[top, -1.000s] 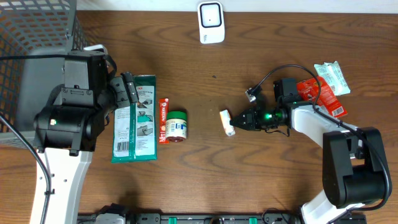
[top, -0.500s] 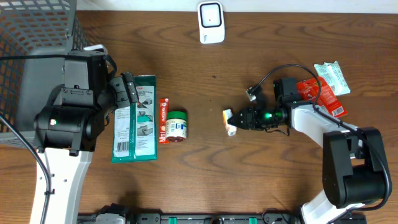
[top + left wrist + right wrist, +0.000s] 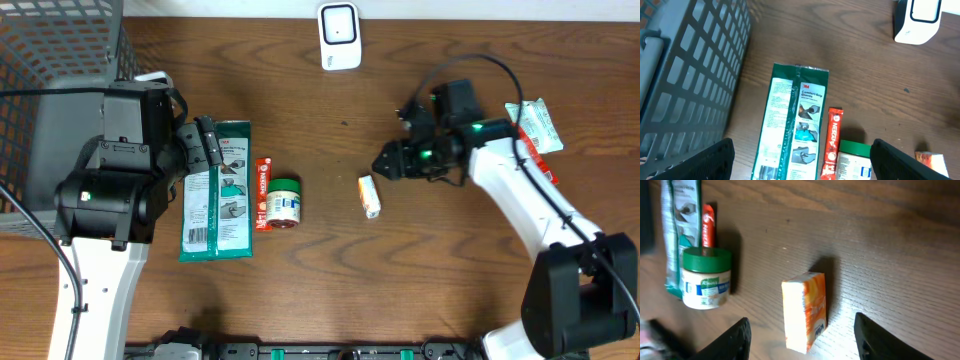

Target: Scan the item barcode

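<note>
The right pincer hangs with its jaws apart and empty, just above and to the right of the small orange-and-white box, touching nothing. The box lies on its long side on the bare wood table, near the middle and clear of all other goods, presumably so that either arm can reach it. No barcode shows on the faces in view, so the code probably sits underneath or on a hidden side. The white barcode scanner stands upright at the far edge, well apart from the box and facing the work area; the box would have to be lifted and turned toward it. To the left lie a green-lidded Knorr jar, a red Nescafé sachet and a 3M glove packet, grouped near the wire basket. The left pincer rests wide open over the packet, holding nothing. Two foil packets wait at the right.
</note>
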